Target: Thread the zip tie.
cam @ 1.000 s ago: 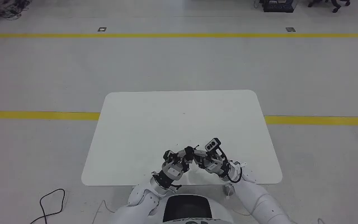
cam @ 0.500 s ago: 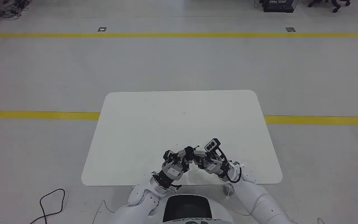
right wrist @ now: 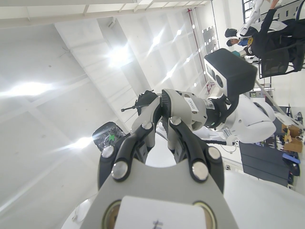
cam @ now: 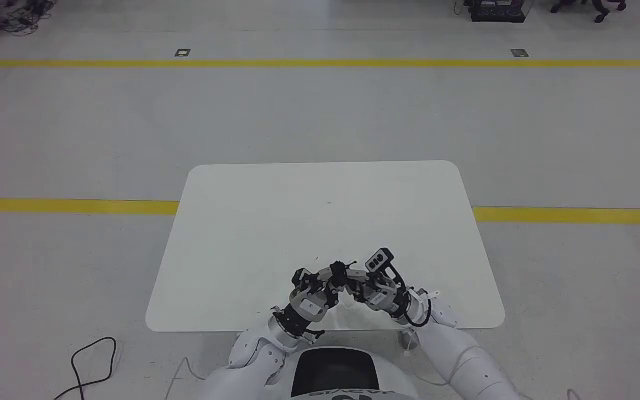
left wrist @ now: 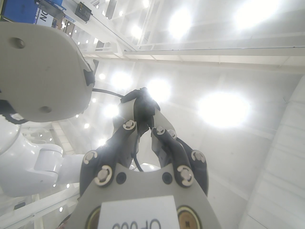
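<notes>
We're in a big industrial robotics hall, folks: yellow tape lines (cam: 90, 206) cross the pale floor at nine and three o'clock of the white table (cam: 320, 205), ceiling lights (left wrist: 224, 110) blazing overhead.

White arm shells (cam: 455, 345), grey wrist housings (right wrist: 143, 191), black fingers (right wrist: 190, 141), silver pins (right wrist: 197, 168), white printed labels (left wrist: 135, 210).
</notes>
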